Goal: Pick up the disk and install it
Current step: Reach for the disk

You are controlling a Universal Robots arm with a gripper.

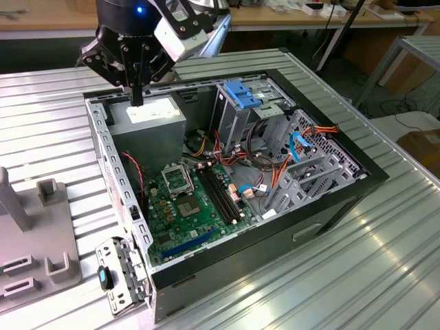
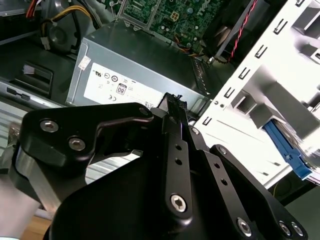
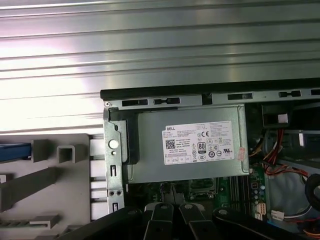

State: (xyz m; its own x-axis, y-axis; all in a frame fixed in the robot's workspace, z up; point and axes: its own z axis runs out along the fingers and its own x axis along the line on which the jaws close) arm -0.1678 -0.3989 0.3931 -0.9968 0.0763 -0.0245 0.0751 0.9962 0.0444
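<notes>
Closed gripper [image 1: 136,100], holding nothing, hangs just above power supply [image 1: 157,122].
Case wall [image 1: 113,161] close beside the power supply; blue-topped drive cage [image 1: 237,117] at its other side.

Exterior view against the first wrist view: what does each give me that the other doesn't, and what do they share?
Exterior view: the drive cage with a blue plastic part on top, the memory slots on the motherboard, and the gripper over the power supply, fingers shut with nothing between them.
First wrist view: a blue strip lying in the grey fixture beside the case.
Shared: the power supply's white label, the case rim and the fixture.
</notes>
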